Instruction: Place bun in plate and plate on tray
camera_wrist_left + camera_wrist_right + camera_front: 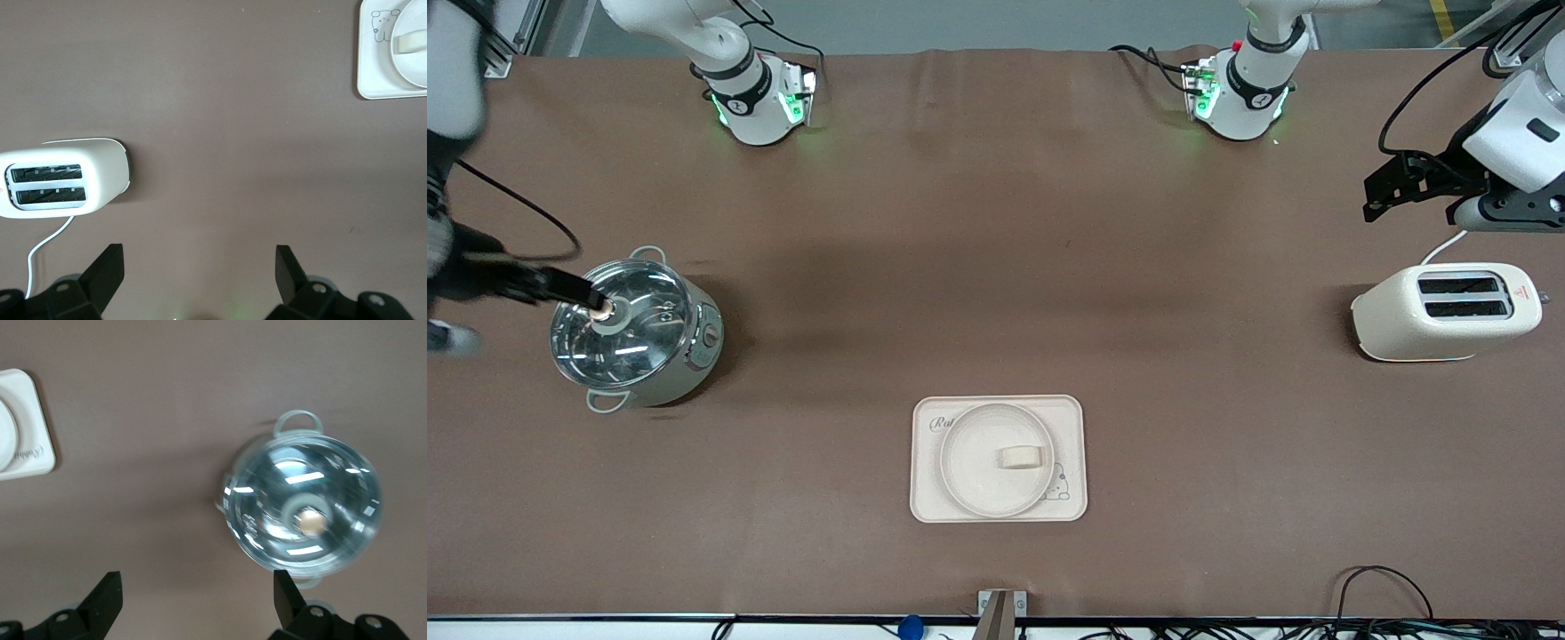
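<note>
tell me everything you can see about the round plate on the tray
The round cream-white shallow plate looks like smooth, plain ceramic or plastic, with a raised rim and no markings. It sits flat and upright on the cream-white rectangular tray, covering most of it and part of the tray's lettering. A small off-white stubby bun lies in the plate, toward the left arm's end. No claw touches it.

Bun [1020, 457] in plate [960, 476]; plate on tray [1072, 507].
</note>
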Controlling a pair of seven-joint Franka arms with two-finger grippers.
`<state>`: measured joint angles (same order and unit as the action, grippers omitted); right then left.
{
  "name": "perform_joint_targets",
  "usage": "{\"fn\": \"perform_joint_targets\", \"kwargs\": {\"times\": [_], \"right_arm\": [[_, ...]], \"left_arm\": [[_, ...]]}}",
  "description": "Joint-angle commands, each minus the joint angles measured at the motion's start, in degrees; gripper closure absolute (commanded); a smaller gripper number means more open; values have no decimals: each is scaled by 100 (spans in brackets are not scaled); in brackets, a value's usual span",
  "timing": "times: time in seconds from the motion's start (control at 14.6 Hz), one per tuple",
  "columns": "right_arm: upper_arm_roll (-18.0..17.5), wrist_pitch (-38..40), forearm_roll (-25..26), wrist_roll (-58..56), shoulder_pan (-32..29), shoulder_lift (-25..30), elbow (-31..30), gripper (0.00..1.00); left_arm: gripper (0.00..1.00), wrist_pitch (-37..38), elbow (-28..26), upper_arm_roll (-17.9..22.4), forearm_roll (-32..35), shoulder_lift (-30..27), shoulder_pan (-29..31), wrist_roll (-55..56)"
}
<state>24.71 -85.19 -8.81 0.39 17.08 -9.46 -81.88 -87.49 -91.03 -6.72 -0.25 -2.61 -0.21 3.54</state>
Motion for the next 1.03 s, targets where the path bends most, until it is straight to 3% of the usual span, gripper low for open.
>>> {"fn": "perform_joint_targets", "kwargs": {"times": [0.0,0.55,0.69,0.76,0.96], "right_arm": [[-1510,169,615,-65,-1406,838,-407,0],[-1794,240,670,-83,-1699,1007,-390,0],[-1925,231,931,-126,-1752,1007,-407,0],[-2152,222,1220,-127,-1830,1016,-399,0],[-2251,240,1258,-406,-1919,1016,-390,0]], "left_arm": [[0,39,-29,-31,-124,-100,21,-47],[0,21,286,-31,-10,93,-23,-47],[0,21,340,-22,-1,103,-32,-29],[0,21,366,-31,-10,103,-23,-21],[0,65,384,-31,-1,103,-32,-20]]}}
